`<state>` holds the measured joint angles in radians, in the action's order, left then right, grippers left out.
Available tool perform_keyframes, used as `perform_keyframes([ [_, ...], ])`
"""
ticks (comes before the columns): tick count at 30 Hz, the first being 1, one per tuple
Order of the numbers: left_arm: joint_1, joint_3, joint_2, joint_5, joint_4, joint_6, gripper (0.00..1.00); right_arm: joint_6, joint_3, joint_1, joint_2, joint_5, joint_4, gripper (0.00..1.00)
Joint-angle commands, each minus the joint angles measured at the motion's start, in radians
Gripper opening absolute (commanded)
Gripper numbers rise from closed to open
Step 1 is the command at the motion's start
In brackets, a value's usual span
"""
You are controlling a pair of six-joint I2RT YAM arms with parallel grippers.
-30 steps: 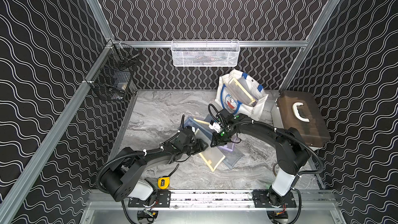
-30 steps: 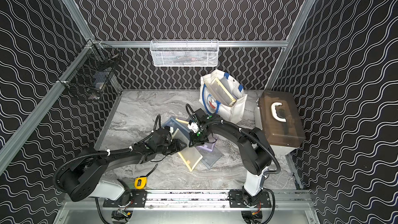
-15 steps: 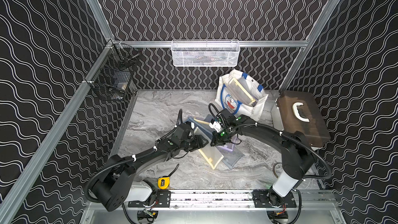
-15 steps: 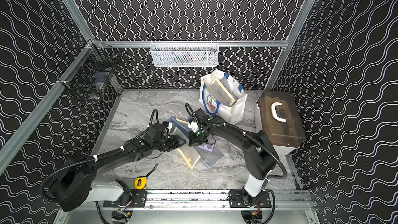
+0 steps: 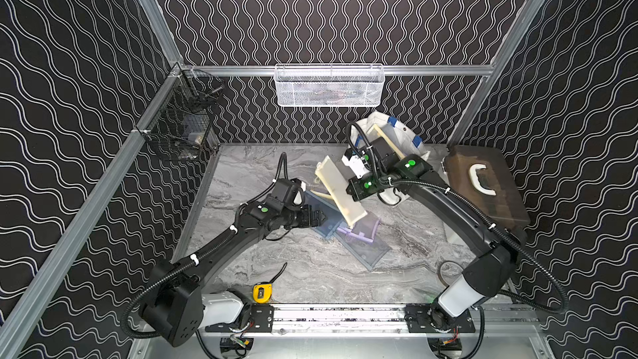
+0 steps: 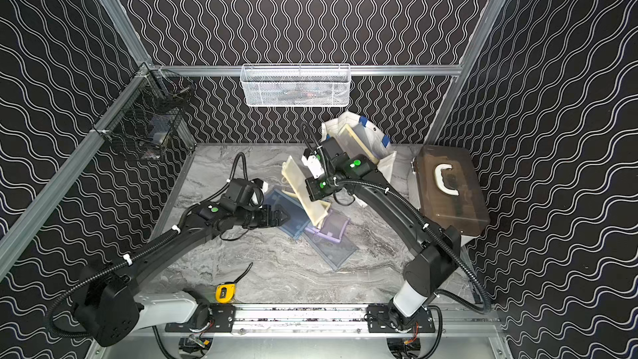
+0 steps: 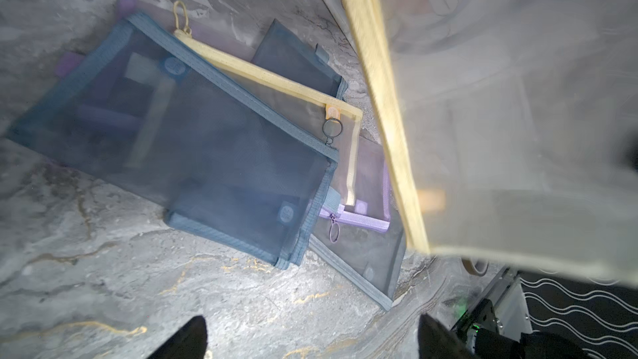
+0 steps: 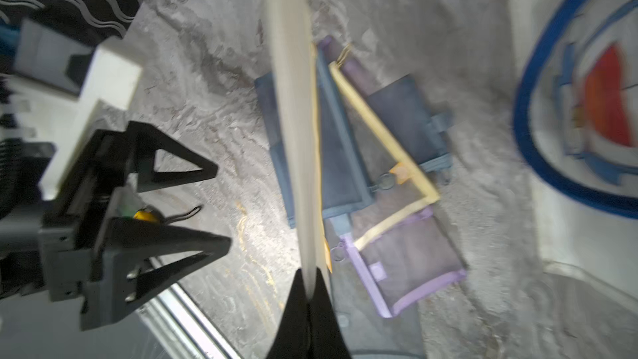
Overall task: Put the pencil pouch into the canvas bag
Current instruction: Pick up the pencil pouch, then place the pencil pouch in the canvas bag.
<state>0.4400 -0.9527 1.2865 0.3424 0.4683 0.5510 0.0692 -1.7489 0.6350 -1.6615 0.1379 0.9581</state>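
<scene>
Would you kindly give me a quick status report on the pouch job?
Right gripper shut on cream pouch, tilted above pouch pile. Left gripper open, empty. Canvas bag behind, yellow-edged pouch already inside.

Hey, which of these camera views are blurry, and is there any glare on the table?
Right wrist view: smeared throughout, the pencil pouch in the shut right claw a pale streak, the canvas bag print soft. Left wrist view: that lifted pouch blurred, the flat pouches fairly crisp, bright glare on the table. Both top views: sharp, evenly lit.
</scene>
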Motion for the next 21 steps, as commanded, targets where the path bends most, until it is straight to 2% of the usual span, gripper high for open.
perform_keyframes([
  [1,-0.025,-0.024,-0.005,0.033,0.091,-0.104,0.99,-0.071,-0.088,-0.036,-0.018,-0.09,0.07,0.0],
  [6,-0.035,0.017,-0.034,0.053,0.045,-0.072,0.99,-0.098,-0.272,-0.169,-0.06,-0.109,0.091,0.0],
  [11,-0.038,0.019,-0.028,0.064,0.055,-0.075,0.99,-0.156,-0.388,-0.287,-0.093,-0.135,0.064,0.0],
  [21,-0.038,0.028,-0.058,0.043,0.075,-0.062,0.99,-0.259,-0.534,-0.42,-0.214,-0.168,-0.028,0.0],
])
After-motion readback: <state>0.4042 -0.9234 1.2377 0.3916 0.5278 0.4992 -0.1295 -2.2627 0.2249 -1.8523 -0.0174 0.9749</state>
